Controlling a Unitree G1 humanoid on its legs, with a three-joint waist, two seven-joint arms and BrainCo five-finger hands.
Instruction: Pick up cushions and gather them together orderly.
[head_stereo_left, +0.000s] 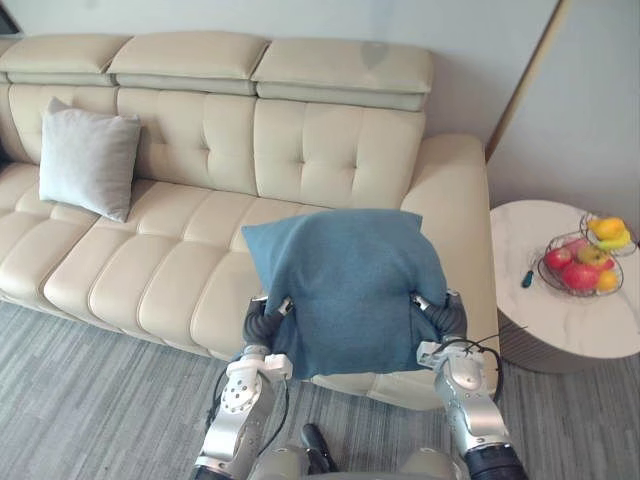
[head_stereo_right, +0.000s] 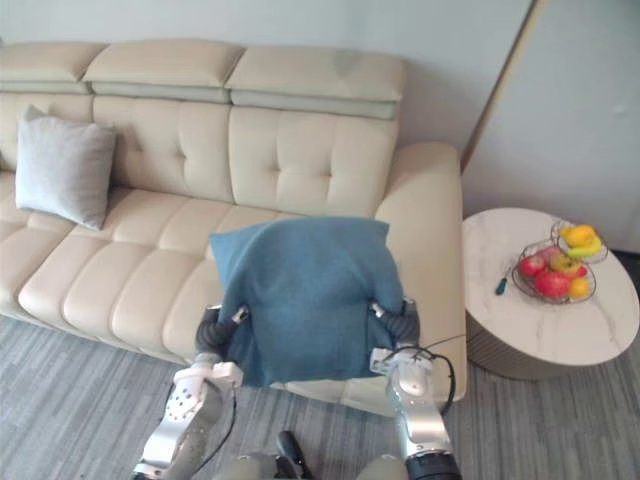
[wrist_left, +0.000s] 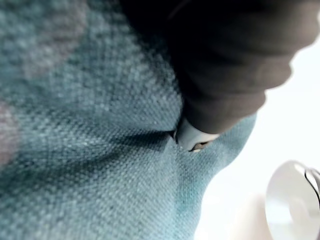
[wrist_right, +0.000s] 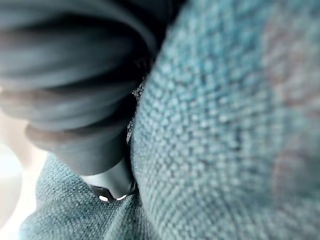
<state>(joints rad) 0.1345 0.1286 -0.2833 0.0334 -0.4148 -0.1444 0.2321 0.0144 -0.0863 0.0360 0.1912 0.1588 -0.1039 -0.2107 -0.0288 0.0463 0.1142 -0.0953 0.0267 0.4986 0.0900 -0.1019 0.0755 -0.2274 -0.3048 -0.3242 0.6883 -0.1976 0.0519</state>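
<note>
A blue cushion (head_stereo_left: 345, 285) hangs upright in front of the cream sofa (head_stereo_left: 180, 270), above its right seat, pressed between my two hands. My left hand (head_stereo_left: 262, 322) is against the cushion's left edge and my right hand (head_stereo_left: 445, 318) against its right edge. The left wrist view has the blue cloth (wrist_left: 90, 150) right up against the hand's dark cover (wrist_left: 225, 60). In the right wrist view the cloth (wrist_right: 225, 140) likewise bulges against the ribbed cover (wrist_right: 75, 100). A grey cushion (head_stereo_left: 88, 158) leans on the sofa's backrest at the far left.
A round white marble side table (head_stereo_left: 560, 320) stands right of the sofa's armrest (head_stereo_left: 455, 200), with a wire basket of fruit (head_stereo_left: 580, 265) and a small dark tool (head_stereo_left: 527, 279) on it. Grey carpet (head_stereo_left: 90, 400) lies in front of the sofa.
</note>
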